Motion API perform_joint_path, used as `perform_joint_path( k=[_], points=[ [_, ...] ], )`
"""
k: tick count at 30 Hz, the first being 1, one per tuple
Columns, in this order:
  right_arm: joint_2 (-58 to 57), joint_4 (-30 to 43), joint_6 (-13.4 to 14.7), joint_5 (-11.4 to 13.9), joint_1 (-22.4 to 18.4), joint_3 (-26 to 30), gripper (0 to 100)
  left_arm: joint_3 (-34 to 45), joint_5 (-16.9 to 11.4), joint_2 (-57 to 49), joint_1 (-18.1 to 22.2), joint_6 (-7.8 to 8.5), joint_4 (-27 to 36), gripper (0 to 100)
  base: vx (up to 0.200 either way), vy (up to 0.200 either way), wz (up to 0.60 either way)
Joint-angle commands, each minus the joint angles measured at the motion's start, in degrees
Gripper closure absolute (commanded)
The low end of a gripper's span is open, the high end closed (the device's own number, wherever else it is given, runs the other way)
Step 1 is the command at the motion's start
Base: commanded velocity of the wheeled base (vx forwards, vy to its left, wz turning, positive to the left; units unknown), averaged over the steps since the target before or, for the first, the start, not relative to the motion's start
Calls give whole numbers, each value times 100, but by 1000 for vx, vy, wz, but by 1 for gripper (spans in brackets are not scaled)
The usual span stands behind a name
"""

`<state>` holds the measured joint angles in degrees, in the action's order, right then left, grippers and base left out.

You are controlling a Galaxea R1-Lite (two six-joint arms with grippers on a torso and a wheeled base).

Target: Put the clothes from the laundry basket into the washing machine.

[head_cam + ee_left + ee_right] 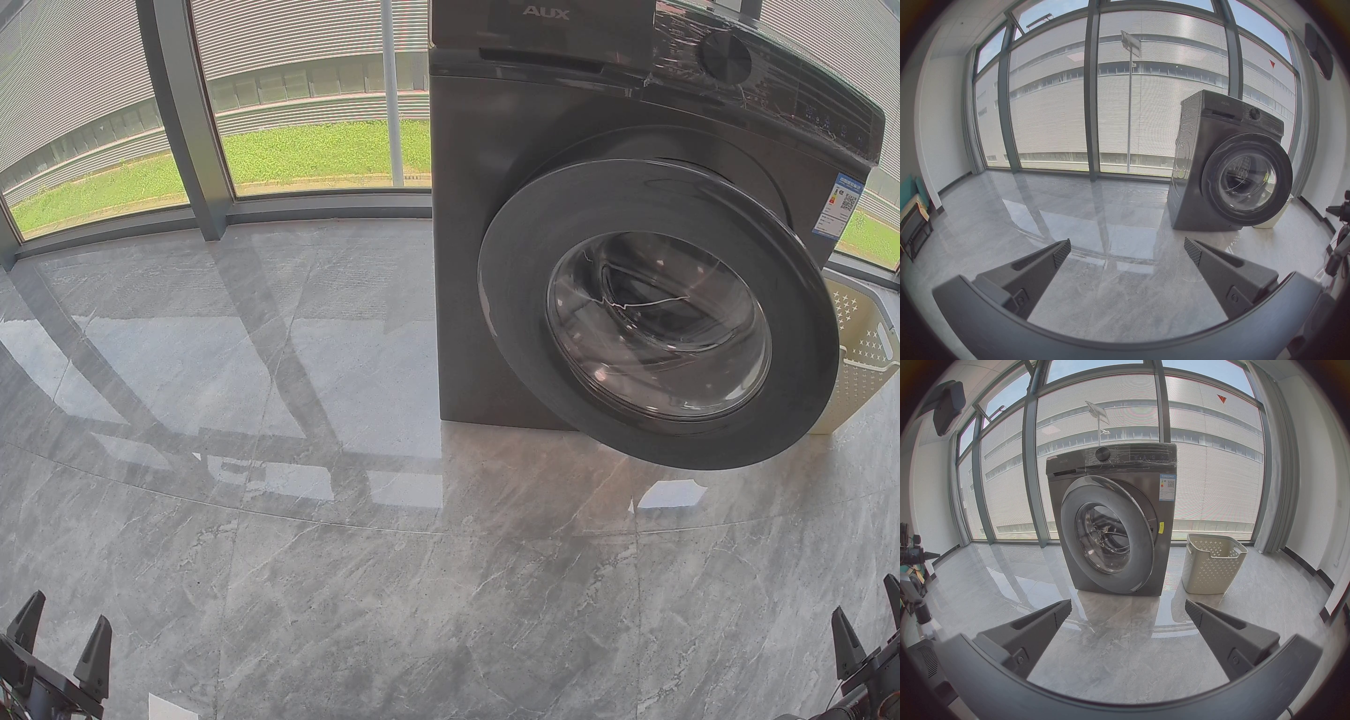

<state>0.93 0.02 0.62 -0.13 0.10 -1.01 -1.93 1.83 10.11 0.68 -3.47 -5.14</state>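
Laundry corner: washing machine [497, 169], laundry basket [867, 352]

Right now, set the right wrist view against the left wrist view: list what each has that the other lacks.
Right wrist view, not the left: the whole basket, open rim included, beside the washing machine and apart from it; a sticker on the machine's front. Left wrist view, not the right: the machine's side panel and teal furniture by the wall; the basket is just a sliver behind the door. Both: the machine with its door swung open, and an open tool, the left tool and the right tool, over the floor.
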Motion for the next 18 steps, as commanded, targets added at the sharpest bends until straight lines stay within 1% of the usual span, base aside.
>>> perform_joint_path(
  k=[1,2,3,4,5,6,7,8,9,10,13,18],
  points=[
    [-93,-2,-1,5,8,101,0,193,37,-668,108,119,128,0,0,0,-600],
    [-93,-2,8,5,-1,101,0,175,-7,-677,64,110,224,0,0,0,-600],
    [-93,-2,8,5,-1,101,0,184,28,-659,81,180,268,0,0,0,-600],
    [-93,-2,-1,5,-1,101,0,193,63,-677,90,84,383,0,0,0,-600],
    [-93,-2,-1,5,-1,101,0,193,11,-712,55,207,444,0,0,0,-600],
    [-93,-2,-1,5,-1,101,0,193,-77,-800,-16,295,488,0,0,0,0],
    [-93,-2,-9,5,-1,101,0,193,-236,-949,-86,435,514,0,0,0,0],
    [-93,-2,-9,5,-1,101,0,157,-359,-1011,-121,523,576,0,0,0,0],
    [-93,-2,-9,5,-1,101,0,157,-420,-1011,-112,497,585,0,0,0,0],
    [-93,-2,-1,5,-1,101,0,175,-403,-1011,-112,453,550,0,0,0,0],
    [-93,-2,-1,5,-1,101,0,184,-403,-1011,-112,391,523,0,0,0,0],
    [-93,-2,-1,5,-1,101,0,193,-394,-1011,-103,400,523,0,0,0,0]
  ],
)
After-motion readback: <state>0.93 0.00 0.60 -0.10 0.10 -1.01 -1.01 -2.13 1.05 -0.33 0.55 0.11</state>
